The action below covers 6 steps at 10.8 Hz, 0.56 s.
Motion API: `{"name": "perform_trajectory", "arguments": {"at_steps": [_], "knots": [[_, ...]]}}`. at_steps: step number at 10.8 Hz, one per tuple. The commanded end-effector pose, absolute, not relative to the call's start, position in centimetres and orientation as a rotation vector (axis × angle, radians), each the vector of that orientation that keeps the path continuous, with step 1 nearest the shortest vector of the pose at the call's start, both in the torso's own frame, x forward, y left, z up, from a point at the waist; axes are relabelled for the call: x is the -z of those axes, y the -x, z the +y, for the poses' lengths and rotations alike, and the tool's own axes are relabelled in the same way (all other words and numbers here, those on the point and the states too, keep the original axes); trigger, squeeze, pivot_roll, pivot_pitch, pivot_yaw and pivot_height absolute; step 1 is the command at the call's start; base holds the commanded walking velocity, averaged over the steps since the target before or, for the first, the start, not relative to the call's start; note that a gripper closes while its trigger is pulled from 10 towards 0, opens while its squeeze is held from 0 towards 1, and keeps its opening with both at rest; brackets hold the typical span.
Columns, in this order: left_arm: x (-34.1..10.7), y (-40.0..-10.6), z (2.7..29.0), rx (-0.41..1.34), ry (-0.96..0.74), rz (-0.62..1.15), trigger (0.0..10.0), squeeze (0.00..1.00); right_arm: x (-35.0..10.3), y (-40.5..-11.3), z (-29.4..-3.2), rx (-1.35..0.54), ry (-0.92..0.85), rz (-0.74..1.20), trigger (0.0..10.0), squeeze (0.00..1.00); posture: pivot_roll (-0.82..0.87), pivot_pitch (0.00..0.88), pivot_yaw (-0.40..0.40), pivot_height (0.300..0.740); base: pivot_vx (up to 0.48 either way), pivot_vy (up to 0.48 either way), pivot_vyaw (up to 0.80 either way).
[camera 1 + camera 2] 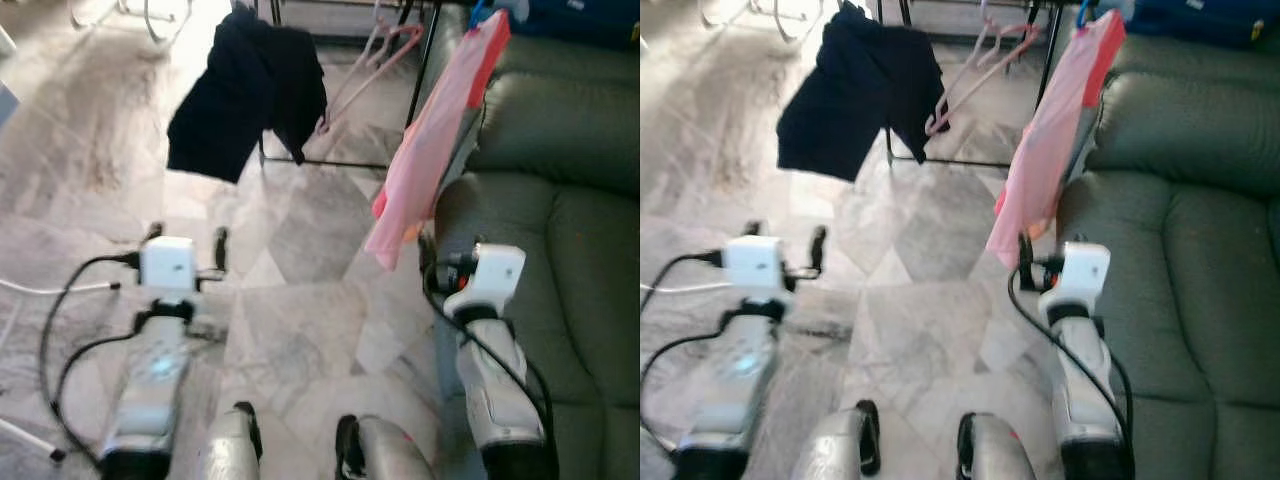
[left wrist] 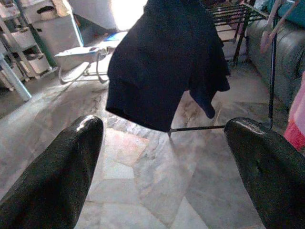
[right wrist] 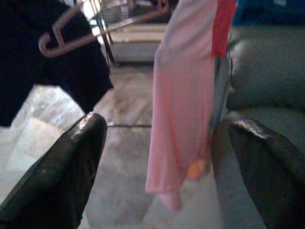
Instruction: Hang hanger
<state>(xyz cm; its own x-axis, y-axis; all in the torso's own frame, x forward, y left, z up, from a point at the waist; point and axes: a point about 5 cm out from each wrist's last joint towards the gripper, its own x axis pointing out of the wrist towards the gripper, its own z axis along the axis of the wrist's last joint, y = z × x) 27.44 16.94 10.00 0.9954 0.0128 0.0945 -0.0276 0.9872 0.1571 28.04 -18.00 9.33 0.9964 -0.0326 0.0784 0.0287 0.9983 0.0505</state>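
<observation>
Empty pink hangers [image 1: 368, 58] hang on a black drying rack [image 1: 424, 62] ahead of me, also seen as pink hangers [image 3: 95, 31] in the right wrist view. A black shirt [image 1: 245, 90] is draped over the rack's left side. A pink garment [image 1: 428, 150] with a red edge hangs at the rack's right end, beside the sofa. My left gripper [image 1: 187, 240] is held low over the floor, open and holding nothing, pointed at the black shirt [image 2: 167, 62]. My right gripper [image 1: 1050, 255] is open too, just short of the pink garment [image 3: 183, 105], with nothing between its fingers.
A grey-green sofa [image 1: 560, 200] fills the right side, close to my right arm. The floor is marble tile [image 1: 300, 230]. White tube legs of a stand are at the left. Shelving [image 2: 28, 43] and a white frame [image 2: 81, 59] stand farther back left.
</observation>
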Motion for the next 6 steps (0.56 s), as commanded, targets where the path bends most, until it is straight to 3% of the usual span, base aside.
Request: {"name": "perform_trajectory", "arguments": {"at_steps": [1,4,6], "knots": [[-9.9,-27.8,17.0,-0.029,-0.161,-0.095,10.0,0.0,-9.3,-28.1,-18.9,0.063,-0.044,-0.085,10.0,0.0,-0.02,0.065,-0.003,0.74,0.0,0.0,0.0],[-10.4,-30.5,16.1,-0.029,-0.162,-0.108,10.0,0.0,-10.3,-29.9,-19.1,0.038,-0.019,-0.129,10.0,0.0,-0.05,0.012,-0.01,0.74,0.0,0.0,0.0],[-10.6,-30.9,16.4,-0.023,-0.181,-0.108,10.0,0.0,-9.6,-29.5,-19.4,0.078,-0.044,-0.105,10.0,0.0,-0.06,0.022,-0.009,0.74,0.0,0.0,0.0]]}}
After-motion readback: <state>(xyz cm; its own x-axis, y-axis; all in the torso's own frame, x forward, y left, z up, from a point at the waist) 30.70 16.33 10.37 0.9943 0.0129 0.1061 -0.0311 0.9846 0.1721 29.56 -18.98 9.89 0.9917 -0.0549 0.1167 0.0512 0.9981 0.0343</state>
